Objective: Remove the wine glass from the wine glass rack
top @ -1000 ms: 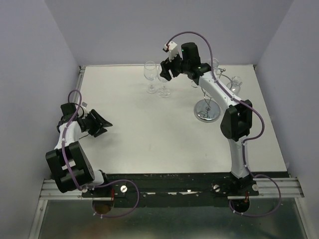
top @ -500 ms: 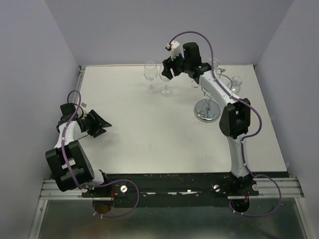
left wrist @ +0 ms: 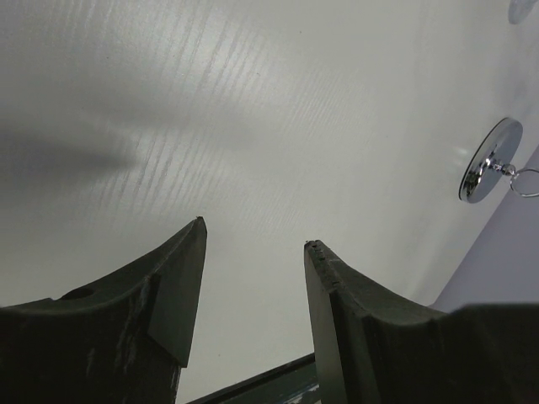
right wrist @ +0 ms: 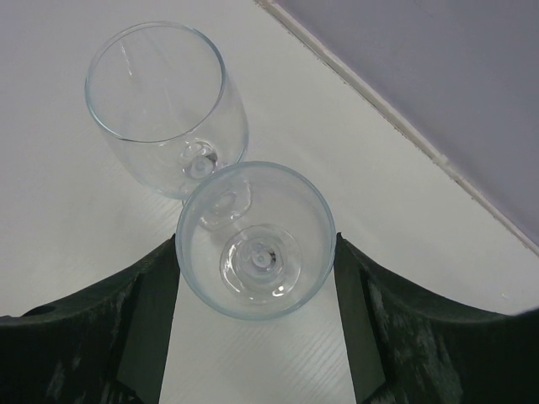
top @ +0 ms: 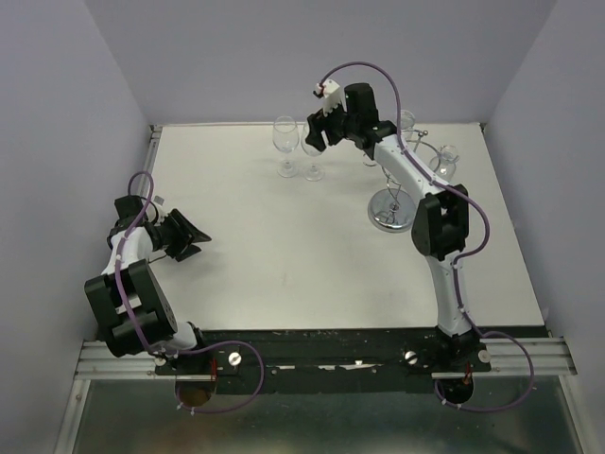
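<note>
My right gripper [top: 317,140] [right wrist: 257,240] reaches to the back of the table, shut on the bowl of a clear wine glass [right wrist: 253,278] [top: 311,163]. Both fingers press the rim's sides. The glass is upright, its foot at or just above the table; contact cannot be told. A second wine glass [right wrist: 160,93] [top: 285,135] stands right beside it. The chrome wine glass rack [top: 392,216] [left wrist: 488,160] stands to the right, with more glasses [top: 448,161] hanging on it. My left gripper [top: 198,235] [left wrist: 255,231] hovers low at the table's left, open and empty.
The back wall and table edge [right wrist: 396,118] run close behind the two glasses. My right arm's forearm [top: 416,175] crosses over the rack. A side wall [top: 57,142] stands near the left arm.
The right arm's elbow has shifted slightly left and back; the gripper and glass have barely moved. The left arm is still.
</note>
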Controlling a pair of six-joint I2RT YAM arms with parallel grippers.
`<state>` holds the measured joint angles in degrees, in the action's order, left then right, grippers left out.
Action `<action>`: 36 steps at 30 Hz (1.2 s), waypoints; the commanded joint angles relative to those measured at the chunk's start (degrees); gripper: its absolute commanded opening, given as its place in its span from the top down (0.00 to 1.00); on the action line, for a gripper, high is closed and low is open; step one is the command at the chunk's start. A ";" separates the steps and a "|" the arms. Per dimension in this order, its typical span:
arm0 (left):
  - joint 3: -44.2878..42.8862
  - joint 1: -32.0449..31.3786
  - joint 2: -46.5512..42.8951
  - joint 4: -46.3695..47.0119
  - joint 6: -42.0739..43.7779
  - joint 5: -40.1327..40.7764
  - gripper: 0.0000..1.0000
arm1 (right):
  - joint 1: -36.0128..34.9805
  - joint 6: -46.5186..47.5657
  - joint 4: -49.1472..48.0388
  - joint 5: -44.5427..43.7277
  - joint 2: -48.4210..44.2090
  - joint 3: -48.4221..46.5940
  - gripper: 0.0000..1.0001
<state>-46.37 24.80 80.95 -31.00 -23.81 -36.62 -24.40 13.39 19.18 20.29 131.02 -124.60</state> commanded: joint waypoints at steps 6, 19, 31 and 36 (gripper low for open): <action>-0.92 0.60 0.09 0.42 0.79 1.29 0.41 | 0.23 -1.08 -2.39 -1.57 3.10 -4.95 0.42; -1.09 0.69 0.44 0.77 0.52 1.73 0.41 | 1.38 -2.84 -1.95 -2.10 5.12 -7.50 0.36; -0.92 0.60 0.53 1.38 0.35 1.64 0.41 | 1.90 -5.12 -2.74 -0.17 3.28 -6.80 0.15; -0.48 0.69 -0.17 2.09 0.26 1.47 0.41 | 1.90 -6.35 -2.83 0.62 2.57 -6.89 0.11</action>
<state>-46.37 24.80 81.41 -30.50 -23.79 -36.36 -22.83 8.84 17.63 19.66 135.02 -130.08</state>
